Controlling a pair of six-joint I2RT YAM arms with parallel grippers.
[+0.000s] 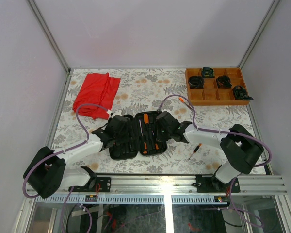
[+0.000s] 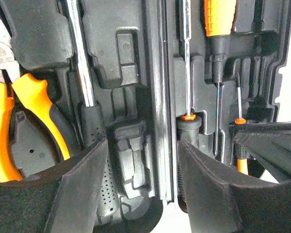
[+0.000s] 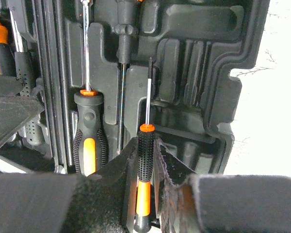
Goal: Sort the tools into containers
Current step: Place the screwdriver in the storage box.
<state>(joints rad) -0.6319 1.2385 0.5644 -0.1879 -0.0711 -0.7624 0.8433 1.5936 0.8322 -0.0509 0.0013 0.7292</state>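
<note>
The black tool case (image 1: 130,147) lies open near the table's front edge. In the left wrist view, orange-handled pliers (image 2: 26,104) and the hammer's shaft (image 2: 81,63) lie in its left half (image 2: 131,58). Screwdrivers (image 2: 218,19) lie in the right half. My left gripper (image 1: 117,128) is open and empty, its jaws (image 2: 143,167) straddling the case's hinge. My right gripper (image 1: 165,127) is shut (image 3: 146,155) on a thin screwdriver (image 3: 145,153) with a black-and-orange handle, held over the moulded slots (image 3: 199,73). A larger screwdriver (image 3: 88,131) sits in a slot to its left.
One small screwdriver (image 1: 194,152) lies loose on the table right of the case. A red cloth (image 1: 96,93) lies at the back left. A wooden compartment tray (image 1: 211,95) with black coiled bundles stands at the back right.
</note>
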